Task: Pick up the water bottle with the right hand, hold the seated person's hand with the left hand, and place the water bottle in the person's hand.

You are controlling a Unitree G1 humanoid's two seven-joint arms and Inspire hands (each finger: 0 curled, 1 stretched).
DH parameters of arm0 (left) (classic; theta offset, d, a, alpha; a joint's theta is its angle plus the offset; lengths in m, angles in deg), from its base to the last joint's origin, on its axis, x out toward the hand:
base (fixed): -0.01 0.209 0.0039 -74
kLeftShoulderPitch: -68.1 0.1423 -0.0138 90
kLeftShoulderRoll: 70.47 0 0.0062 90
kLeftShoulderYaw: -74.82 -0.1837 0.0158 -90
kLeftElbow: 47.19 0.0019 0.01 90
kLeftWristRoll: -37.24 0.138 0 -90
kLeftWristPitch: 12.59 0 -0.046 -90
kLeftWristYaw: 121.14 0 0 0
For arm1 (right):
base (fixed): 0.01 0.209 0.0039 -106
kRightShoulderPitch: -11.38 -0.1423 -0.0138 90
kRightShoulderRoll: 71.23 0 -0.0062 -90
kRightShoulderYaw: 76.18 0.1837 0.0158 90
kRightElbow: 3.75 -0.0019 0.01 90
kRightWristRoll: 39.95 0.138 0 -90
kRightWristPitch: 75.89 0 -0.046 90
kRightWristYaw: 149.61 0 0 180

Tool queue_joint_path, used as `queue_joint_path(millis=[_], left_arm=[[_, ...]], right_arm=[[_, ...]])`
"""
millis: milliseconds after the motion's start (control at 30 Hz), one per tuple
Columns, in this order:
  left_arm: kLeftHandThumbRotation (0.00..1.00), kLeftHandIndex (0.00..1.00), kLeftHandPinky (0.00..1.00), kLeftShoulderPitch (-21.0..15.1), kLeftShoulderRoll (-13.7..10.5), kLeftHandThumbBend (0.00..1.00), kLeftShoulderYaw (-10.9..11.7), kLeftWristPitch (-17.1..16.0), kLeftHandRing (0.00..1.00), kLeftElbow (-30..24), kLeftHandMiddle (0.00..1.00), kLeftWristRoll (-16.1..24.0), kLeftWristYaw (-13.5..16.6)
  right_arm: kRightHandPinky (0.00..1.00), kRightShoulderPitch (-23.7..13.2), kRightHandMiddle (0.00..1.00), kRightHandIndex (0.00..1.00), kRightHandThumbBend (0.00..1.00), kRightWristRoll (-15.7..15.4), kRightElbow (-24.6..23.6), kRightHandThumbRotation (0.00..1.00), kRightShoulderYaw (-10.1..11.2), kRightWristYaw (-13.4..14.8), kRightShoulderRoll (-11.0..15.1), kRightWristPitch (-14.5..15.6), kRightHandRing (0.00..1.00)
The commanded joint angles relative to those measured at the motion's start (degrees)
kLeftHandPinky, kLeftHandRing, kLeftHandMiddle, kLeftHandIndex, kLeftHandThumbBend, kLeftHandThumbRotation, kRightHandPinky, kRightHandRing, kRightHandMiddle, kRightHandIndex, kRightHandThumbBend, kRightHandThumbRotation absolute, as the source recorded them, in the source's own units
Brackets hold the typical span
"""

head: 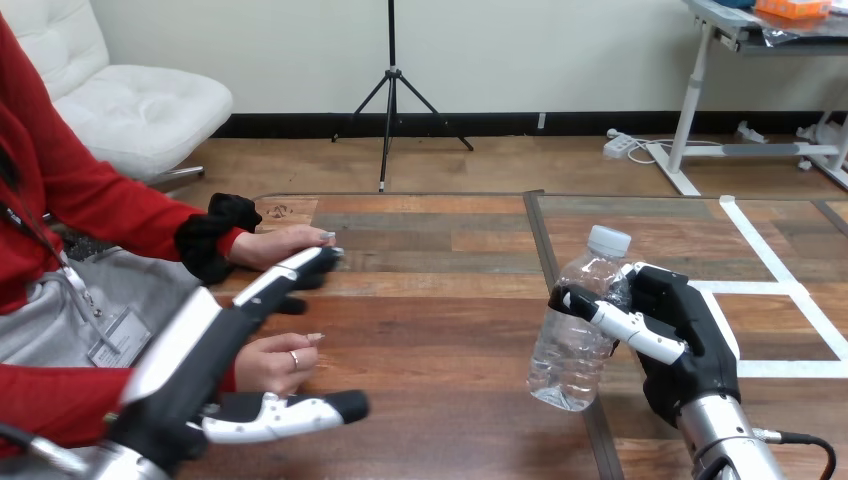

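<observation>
We look down across a wooden counter [440, 300]. A person sits at its left side, with both hands on the wood.

At the right, the robot's right hand [690, 340] is clamped on a clear plastic water bottle [575, 340]: its fingers [630, 325] are curled round the bottle's middle, from the right. The bottle has a white cap [608, 240] and leans slightly, top toward the right. Its base sits low, near the counter. We cannot tell whether it rests on the wood or is just above it. White tape lines [780, 290] mark the counter behind and to the right of the bottle.

At the left, the robot's left hand [215, 340] reaches forward from the bottom corner with its fingers [290, 275] straight and its thumb [300, 410] spread wide, gripping nothing. Its fingertips end just beside the person's farther hand [280, 245], which lies flat on the counter. We cannot tell whether the two touch. The person's nearer hand [270, 362], loosely curled, lies in the gap between the robot's straight fingers and its thumb. The bottle is well apart from both of the person's hands.
</observation>
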Motion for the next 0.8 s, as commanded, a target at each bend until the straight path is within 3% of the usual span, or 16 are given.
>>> queue_joint_path(millis=[0,400,767], left_arm=[[0.44,0.91,0.8,-6.4,-4.9,1.0,1.9,0.4,0.88,-4.4,0.91,0.6,-0.6],[0.42,0.91,0.79,-8.8,-10.4,1.0,1.4,1.3,0.87,-1.9,0.91,3.7,-1.8],[0.42,0.91,0.78,-10.7,-14.5,1.0,0.7,1.1,0.86,0.6,0.9,6.7,-2.6]], right_arm=[[0.06,-2.6,0.12,0.15,0.36,2.5,-9.5,0.0,-0.9,-1.6,0.0,0.2,0.08],[0.05,0.3,0.12,0.15,0.36,2.5,-14.0,0.0,-1.7,-1.8,-0.1,2.9,0.07],[0.08,2.4,0.14,0.15,0.42,-0.4,-16.0,0.0,-3.3,-1.3,0.6,1.8,0.1]])
